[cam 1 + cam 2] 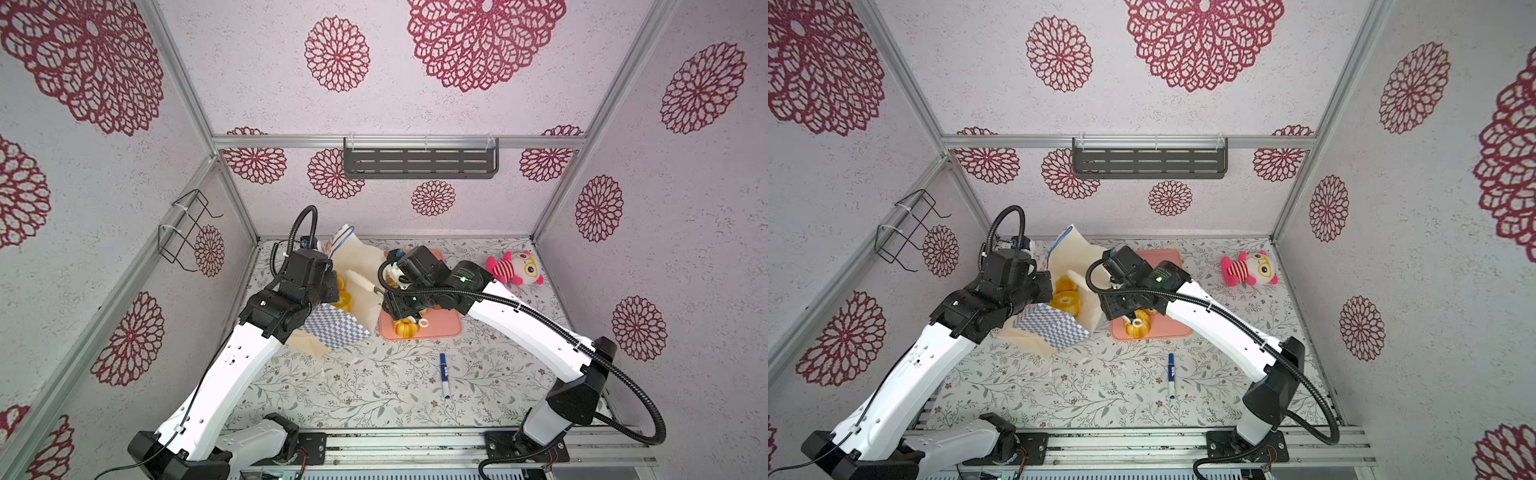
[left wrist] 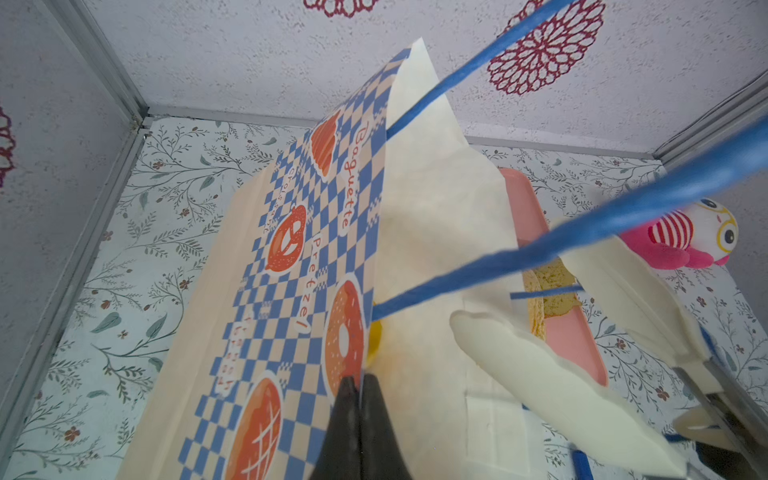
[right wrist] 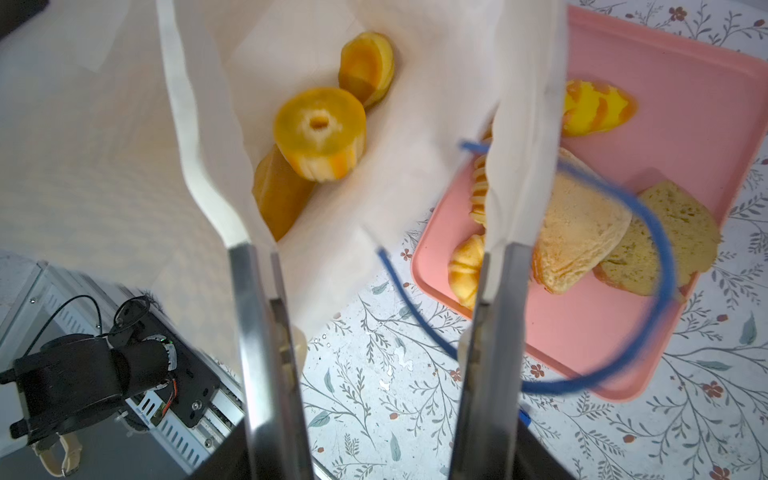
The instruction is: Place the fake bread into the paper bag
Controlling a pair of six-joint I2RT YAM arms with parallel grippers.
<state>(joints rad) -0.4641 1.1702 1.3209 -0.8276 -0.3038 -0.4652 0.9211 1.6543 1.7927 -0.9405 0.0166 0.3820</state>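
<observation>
The left jaws are shut tight: their black fingers (image 2: 376,419) pinch the checked front wall of the tall cream paper bag (image 2: 291,257), with its blue-and-white checks and orange pastry prints, at its rim. The pinch is just beside the spot where a blue cord handle (image 2: 457,274) leaves the paper.

The right jaws stand partly apart with nothing between them. Their long cream-padded fingers (image 3: 195,166) reach to the bag's open mouth, one along each side wall. A loop of blue cord passes behind the finger on the tray side. Whether the pads touch the paper cannot be told.

Inside the bag lie three pieces of golden-yellow fake bread: a ring cake (image 3: 320,133), a ridged piece (image 3: 368,68) beside it, and a brownish long loaf (image 3: 280,195) partly under it.

The bag stands slumped on the floral-patterned bench (image 1: 374,395), toward the far left corner. Just beside it, midway along the far edge, lies a flat pink tray (image 3: 665,83). The tray carries:
- a yellow-and-orange striped pastry (image 3: 598,108)
- a triangular pie (image 3: 582,220) overlapping a pale slice-shaped loaf (image 3: 673,237)
- a small ridged cake (image 3: 467,266)
- another ridged pastry (image 3: 480,187), mostly hidden behind a finger

A pink striped plush toy (image 1: 515,268) lies near the far right corner. A blue-and-white marker pen (image 1: 444,376) lies mid-bench, towards the near edge and just in front of the tray.
</observation>
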